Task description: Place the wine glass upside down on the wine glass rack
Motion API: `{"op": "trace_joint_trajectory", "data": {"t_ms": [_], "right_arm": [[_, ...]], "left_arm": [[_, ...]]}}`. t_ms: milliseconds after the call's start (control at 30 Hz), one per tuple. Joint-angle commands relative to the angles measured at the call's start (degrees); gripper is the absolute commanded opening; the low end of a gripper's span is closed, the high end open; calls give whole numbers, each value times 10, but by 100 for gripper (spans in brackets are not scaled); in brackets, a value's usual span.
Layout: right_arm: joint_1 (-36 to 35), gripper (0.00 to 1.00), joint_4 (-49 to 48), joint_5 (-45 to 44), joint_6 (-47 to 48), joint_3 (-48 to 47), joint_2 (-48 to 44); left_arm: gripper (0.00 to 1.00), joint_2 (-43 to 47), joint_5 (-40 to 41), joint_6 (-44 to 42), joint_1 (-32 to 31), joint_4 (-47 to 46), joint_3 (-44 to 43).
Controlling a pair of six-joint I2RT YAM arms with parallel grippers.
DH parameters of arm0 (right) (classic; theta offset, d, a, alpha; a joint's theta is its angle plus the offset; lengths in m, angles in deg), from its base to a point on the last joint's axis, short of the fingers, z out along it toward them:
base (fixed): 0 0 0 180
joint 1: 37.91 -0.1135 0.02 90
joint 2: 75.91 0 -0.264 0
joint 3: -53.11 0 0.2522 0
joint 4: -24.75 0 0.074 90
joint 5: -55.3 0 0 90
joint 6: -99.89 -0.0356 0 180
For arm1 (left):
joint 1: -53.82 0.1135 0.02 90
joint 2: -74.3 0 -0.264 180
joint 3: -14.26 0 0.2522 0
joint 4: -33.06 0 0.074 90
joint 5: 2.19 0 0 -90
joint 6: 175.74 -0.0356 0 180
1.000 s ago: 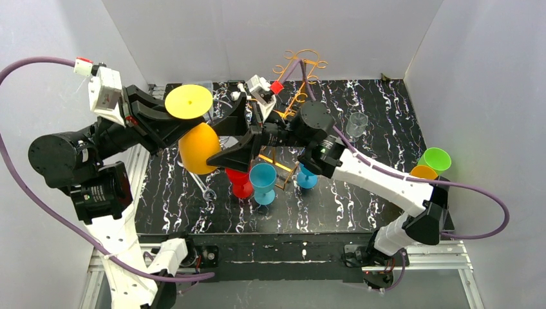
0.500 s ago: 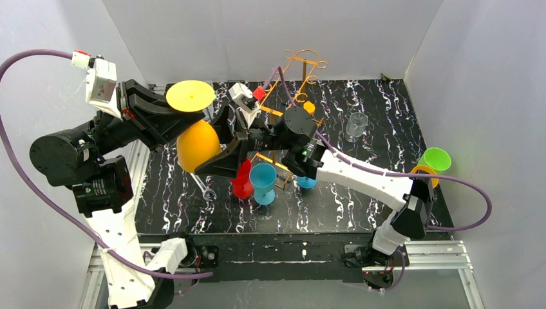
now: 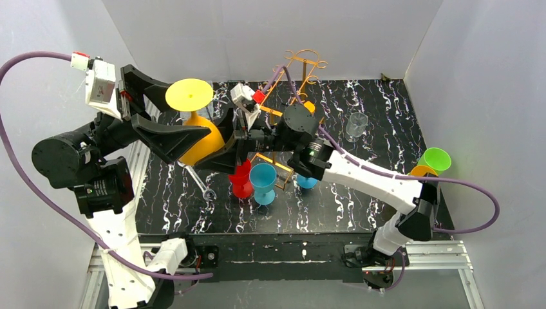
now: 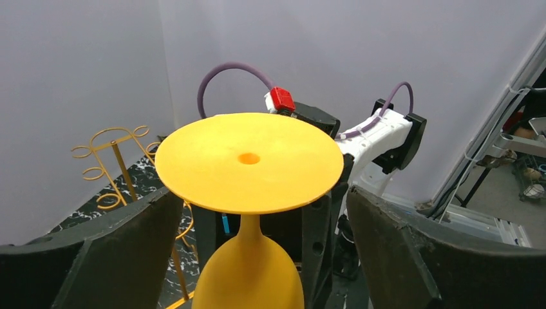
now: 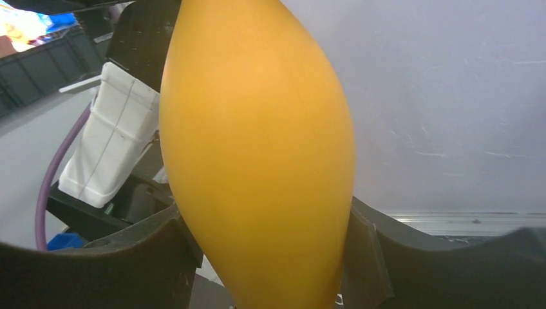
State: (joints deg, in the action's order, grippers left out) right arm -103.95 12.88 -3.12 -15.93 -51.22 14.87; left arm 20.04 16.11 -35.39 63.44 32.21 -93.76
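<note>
The yellow wine glass (image 3: 205, 143) hangs upside down above the table's left side, its round foot (image 3: 188, 94) on top. My right gripper (image 3: 217, 143) is shut on its bowl; in the right wrist view both black fingers press the sides of the wine glass (image 5: 257, 141). My left gripper (image 3: 185, 112) stands open around the stem, its fingers apart from it. In the left wrist view the wine glass (image 4: 248, 161) rises between those wide fingers. The gold wire wine glass rack (image 3: 302, 64) stands at the back centre, also visible as the rack (image 4: 116, 154) in the left wrist view.
Under the right arm a red glass (image 3: 242, 183) and two blue glasses (image 3: 263, 180) (image 3: 306, 179) sit by the rack's base. A clear glass (image 3: 356, 123) stands further right. Green (image 3: 436, 158) and orange (image 3: 422, 171) glasses are at the right edge.
My left gripper has opened and let go of the stem. My right gripper moved in from the right and closed on the glass's bowl.
</note>
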Motion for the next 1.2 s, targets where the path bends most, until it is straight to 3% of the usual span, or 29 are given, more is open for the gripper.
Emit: {"op": "trace_joint_trajectory", "data": {"t_ms": [0,333,533,800,1167], "right_arm": [[-2,69,70,-63,82,-17,-65],[14,71,191,-190,174,30,-170],[65,73,279,-301,229,85,-243],[170,75,283,-410,247,162,-287],[302,74,236,-413,215,286,-334]], "left_arm": [[98,4,7,-1,-1,-15,-10],[98,2,23,-65,0,48,-19],[98,5,76,-197,0,220,-45],[98,-12,106,-231,0,270,-50],[98,-8,114,-272,0,304,-42]]}}
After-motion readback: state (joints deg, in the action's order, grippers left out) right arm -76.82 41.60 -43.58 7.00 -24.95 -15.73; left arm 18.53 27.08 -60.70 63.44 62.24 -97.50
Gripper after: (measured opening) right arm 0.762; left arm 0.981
